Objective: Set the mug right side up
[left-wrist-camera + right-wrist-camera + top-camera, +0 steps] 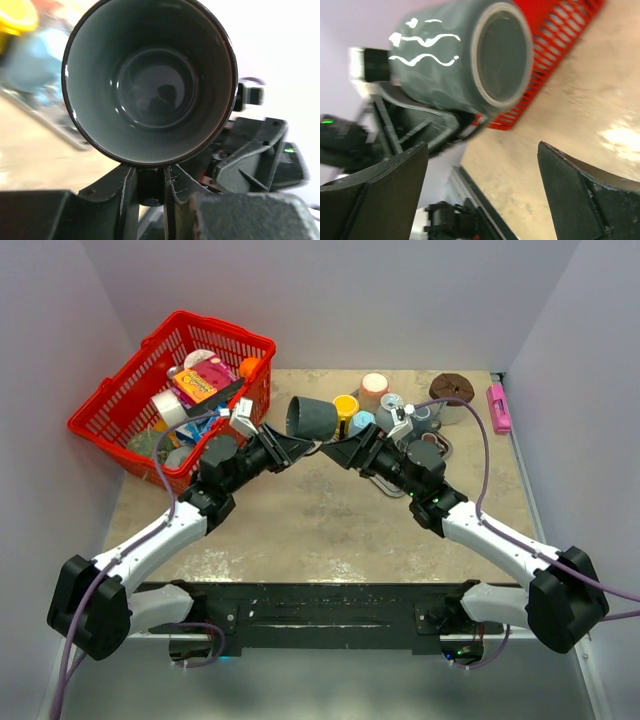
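Observation:
A dark grey mug (312, 418) with white wavy lines is held in the air on its side above the table's middle back. My left gripper (290, 448) is shut on the mug's handle (150, 186). The left wrist view looks straight into the mug's open mouth (150, 80). My right gripper (340, 452) is open and empty just right of the mug, apart from it. In the right wrist view the mug (445, 70) shows its flat base (502, 52), above and beyond the right gripper (482, 165) and its spread fingers (385, 190).
A red basket (120, 405) full of packets and tape stands at the back left. Several cups, among them a yellow one (345, 405) and a pink one (374, 388), sit on a tray at the back right. A brown lid (452, 388) and a pink item (498, 407) lie by the right wall.

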